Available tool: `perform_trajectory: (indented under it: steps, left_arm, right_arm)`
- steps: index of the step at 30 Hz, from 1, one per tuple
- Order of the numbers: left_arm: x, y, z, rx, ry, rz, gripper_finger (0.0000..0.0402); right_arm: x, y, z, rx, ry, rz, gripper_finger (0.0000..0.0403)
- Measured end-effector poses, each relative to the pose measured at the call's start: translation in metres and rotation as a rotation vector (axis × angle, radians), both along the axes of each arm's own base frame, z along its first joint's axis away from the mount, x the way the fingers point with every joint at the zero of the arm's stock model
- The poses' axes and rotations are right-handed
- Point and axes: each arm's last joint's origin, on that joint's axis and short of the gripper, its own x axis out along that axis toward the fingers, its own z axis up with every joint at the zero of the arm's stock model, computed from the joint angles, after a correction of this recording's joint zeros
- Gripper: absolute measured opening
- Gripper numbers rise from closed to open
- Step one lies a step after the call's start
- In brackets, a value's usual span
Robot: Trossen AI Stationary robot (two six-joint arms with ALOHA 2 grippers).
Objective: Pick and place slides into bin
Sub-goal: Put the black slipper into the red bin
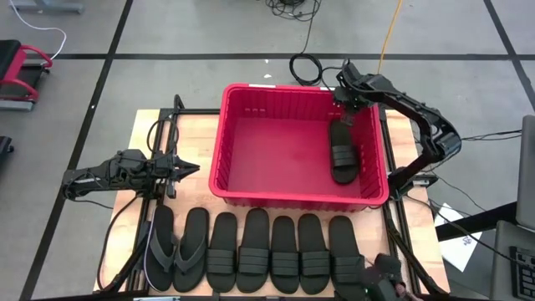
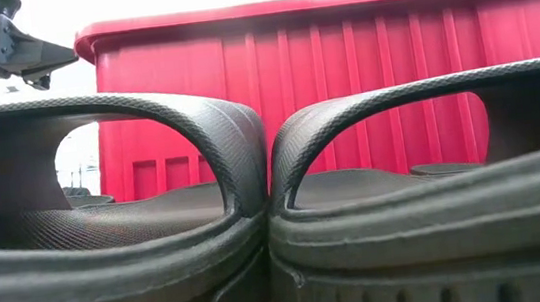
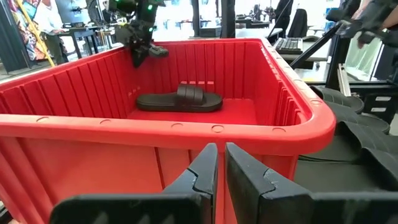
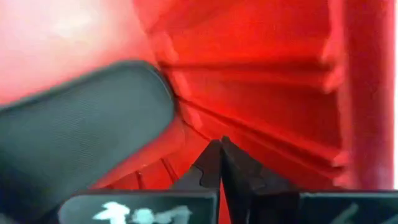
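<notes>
Around your wooden table [image 1: 146,125] lies a grey floor [image 1: 192,29] crossed by dark tape lines [image 1: 117,38], with black cables [image 1: 306,67] coiled beyond the far edge and a yellow cord [image 1: 389,29] trailing away. A red-and-black object [image 1: 17,71] sits at far left. Behind, you see desks with a keyboard [image 3: 287,43], a person [image 3: 46,18], and bright light.

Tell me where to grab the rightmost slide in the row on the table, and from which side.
Take the rightmost slide by its wide band, coming straight down from above. It lies flat, sole down, with a neighbour tight on one side, so the raised band is probably the only graspable part.
</notes>
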Motion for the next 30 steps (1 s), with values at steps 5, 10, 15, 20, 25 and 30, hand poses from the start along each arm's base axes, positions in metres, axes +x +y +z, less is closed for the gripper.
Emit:
perform_trajectory:
  steps: [5,10,15,20,25,30]
  left_arm:
    - [0.000,0.000,0.000,-0.004,0.000,0.000,0.0037]
    - [0.000,0.000,0.000,0.000,0.000,0.000,0.0037]
    - [0.000,0.000,0.000,0.018,0.002,-0.002,0.0037]
    - [0.000,0.000,0.000,0.022,0.003,-0.002,0.0037]
    - [0.000,0.000,0.000,0.020,0.003,-0.002,0.0037]
    - [0.000,0.000,0.000,0.020,0.003,-0.002,0.0037]
  right_arm:
    - [0.015,0.034,0.025,0.099,-0.201,0.204,0.0000]
    - [0.033,0.063,0.020,0.204,-0.147,0.356,0.0000]
    - [0.054,0.075,-0.002,0.282,-0.077,0.419,0.0000]
    - [0.071,0.081,-0.022,0.372,-0.038,0.484,0.0000]
    - [0.082,0.088,-0.041,0.519,-0.016,0.536,0.0000]
    - [0.090,0.087,-0.061,0.549,0.062,0.494,0.0000]
